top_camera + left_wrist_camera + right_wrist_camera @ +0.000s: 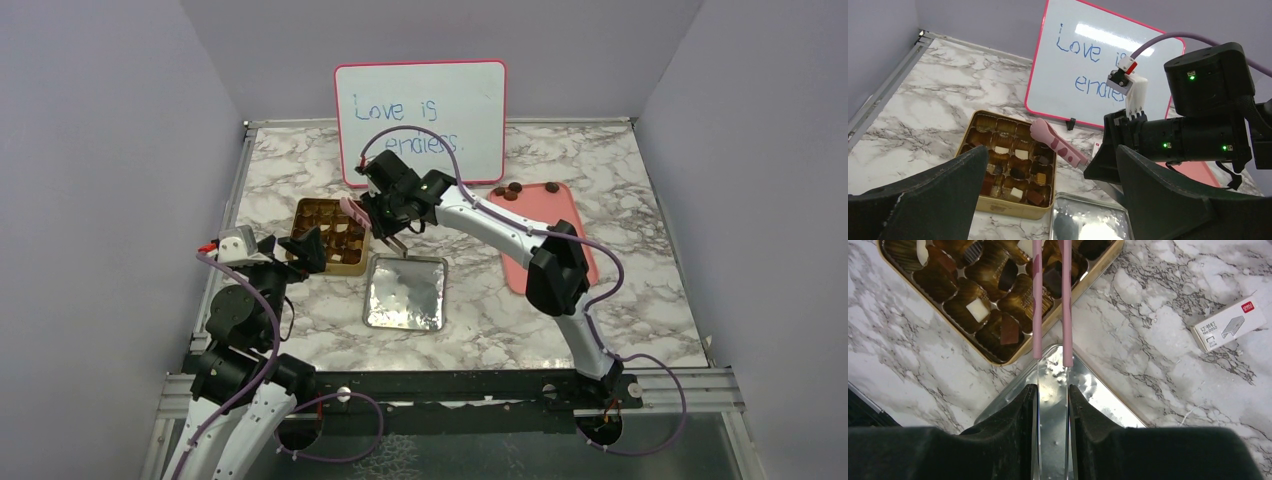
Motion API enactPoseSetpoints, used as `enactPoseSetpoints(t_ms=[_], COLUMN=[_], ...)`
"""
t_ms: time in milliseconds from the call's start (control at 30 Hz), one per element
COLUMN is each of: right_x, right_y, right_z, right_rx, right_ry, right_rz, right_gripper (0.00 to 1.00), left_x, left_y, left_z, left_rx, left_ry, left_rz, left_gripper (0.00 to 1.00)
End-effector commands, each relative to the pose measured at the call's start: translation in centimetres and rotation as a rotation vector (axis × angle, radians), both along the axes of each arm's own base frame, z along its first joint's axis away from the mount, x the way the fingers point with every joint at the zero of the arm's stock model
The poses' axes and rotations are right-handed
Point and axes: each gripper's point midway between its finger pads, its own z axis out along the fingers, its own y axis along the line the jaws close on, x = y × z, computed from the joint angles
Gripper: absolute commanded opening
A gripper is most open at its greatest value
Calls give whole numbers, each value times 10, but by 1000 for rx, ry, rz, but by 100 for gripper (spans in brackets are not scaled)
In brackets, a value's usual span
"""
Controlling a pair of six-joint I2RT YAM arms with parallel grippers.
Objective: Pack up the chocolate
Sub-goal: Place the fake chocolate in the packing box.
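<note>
White links [495, 228], black joints [557, 275]; purple cables [1168, 36]; small green lights [1191, 76].

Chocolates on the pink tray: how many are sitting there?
4. Three chocolates huddle at the pink tray's far left corner; a fourth sits alone further right along its far edge. The right arm covers the tray's near part, so more may be hidden.

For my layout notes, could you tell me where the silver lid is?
In the top view, the silver lid lies flat mid-table, beside the gold tin's near right corner.
</note>
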Motion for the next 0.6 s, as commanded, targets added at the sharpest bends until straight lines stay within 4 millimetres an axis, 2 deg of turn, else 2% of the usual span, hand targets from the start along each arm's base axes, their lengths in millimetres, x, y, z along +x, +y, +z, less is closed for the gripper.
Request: enactPoseSetpoints(t_ms=[0,333,567], right_x=[-10,-20,-20], right_y=[-10,-31,-44], right_z=[17,28,14], right_rx=[-20,-68,-202], right_ry=[-15,-30,-9], right_rz=[18,39,72], right_gripper=[31,32,33], left_x=[2,11,14], left_y=[4,-1,-6], left_z=[1,-12,-16], left_rx=[-3,-5,11], left_ry=[-8,84,120], left_rz=[26,26,4], left_gripper=[99,99,99])
